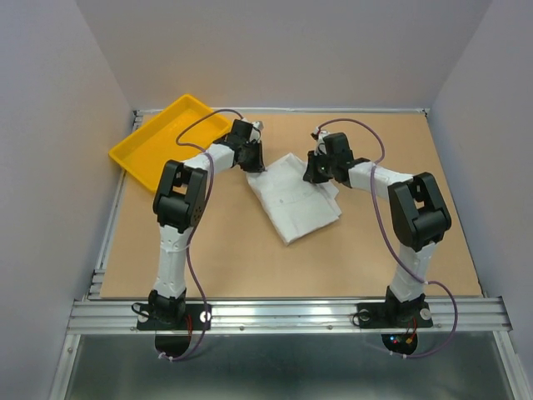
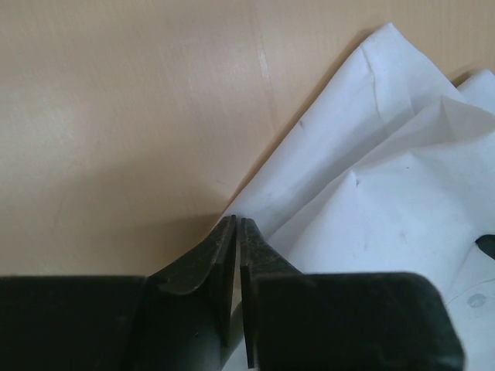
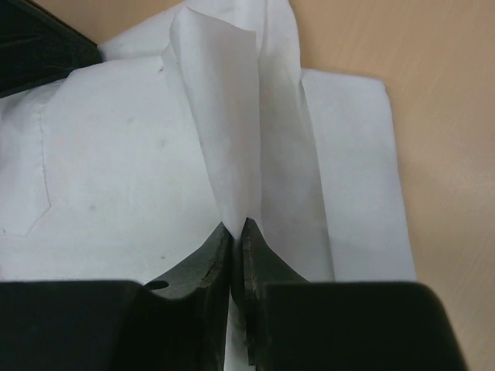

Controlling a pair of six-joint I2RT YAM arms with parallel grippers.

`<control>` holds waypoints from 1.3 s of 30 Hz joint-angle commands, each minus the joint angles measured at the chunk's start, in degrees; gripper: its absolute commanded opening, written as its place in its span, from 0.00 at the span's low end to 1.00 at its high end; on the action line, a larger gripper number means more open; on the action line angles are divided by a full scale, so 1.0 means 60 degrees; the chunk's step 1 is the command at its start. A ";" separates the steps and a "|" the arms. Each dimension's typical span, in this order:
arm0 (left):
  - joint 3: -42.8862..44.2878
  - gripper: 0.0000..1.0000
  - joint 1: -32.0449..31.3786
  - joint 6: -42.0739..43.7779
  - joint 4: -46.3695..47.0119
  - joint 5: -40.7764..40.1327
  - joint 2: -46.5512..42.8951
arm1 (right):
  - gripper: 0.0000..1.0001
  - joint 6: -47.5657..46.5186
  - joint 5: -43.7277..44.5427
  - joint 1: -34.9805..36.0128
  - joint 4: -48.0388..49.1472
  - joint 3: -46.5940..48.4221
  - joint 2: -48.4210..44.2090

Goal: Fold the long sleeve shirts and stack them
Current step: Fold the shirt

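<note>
A white long sleeve shirt [image 1: 293, 198] lies folded into a rough rectangle in the middle of the table. My left gripper [image 1: 253, 160] is at its far left corner, jaws shut on the shirt's edge [image 2: 309, 185]. My right gripper [image 1: 315, 171] is at its far right side, jaws shut on a raised pleat of the shirt [image 3: 224, 131]. Both grippers are low, close to the table. Only one shirt shows.
A yellow plastic tray [image 1: 163, 140] lies at the far left corner, partly over the table's edge. Grey walls close in the table on three sides. An aluminium rail runs along the near edge by the arm bases.
</note>
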 commanded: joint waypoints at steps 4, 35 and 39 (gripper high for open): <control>-0.0558 0.28 0.0447 -0.0703 0.0015 -0.0730 -0.2136 | 0.07 -0.1023 -0.0339 -0.0112 -0.0239 0.0884 -0.0194; -0.3782 0.42 0.0550 -0.1040 0.0601 -0.0233 -0.4496 | 0.63 -0.2272 0.2237 0.0064 -0.0825 0.3287 0.0246; -0.3358 0.64 0.0550 -0.1026 0.0601 -0.0261 -0.4540 | 0.69 -0.0896 0.3467 -0.0009 -0.0913 0.2352 -0.0822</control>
